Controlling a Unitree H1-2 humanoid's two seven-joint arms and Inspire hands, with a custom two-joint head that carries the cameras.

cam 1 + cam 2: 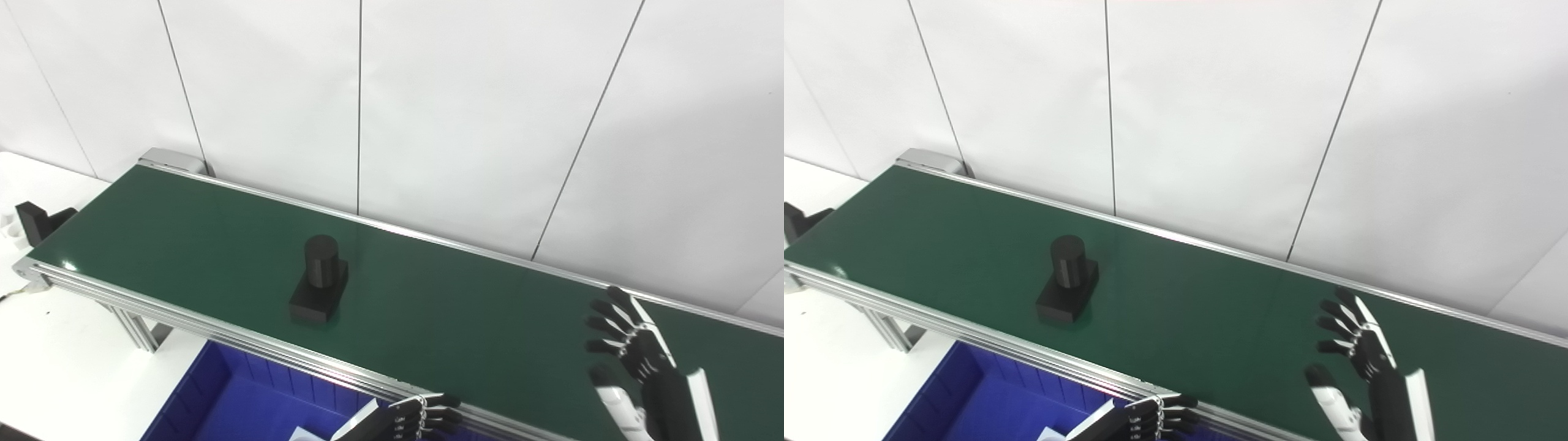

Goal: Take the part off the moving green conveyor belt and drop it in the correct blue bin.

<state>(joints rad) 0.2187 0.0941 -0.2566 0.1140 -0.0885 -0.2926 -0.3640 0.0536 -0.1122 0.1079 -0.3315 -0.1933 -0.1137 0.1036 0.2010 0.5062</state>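
Left eye view: part (319,280) upright on belt (465,312). Right hand (634,349) spread, empty. Left hand (422,418) cut off, grip unclear. Bin (245,398) partly hidden.

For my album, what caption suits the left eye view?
Black part rides the green belt while the open right hand waits.

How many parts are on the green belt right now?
1: a black part, a cylinder on a block, mid-belt, left of both robot hands. The belt runs past the right edge, so more could be hidden.
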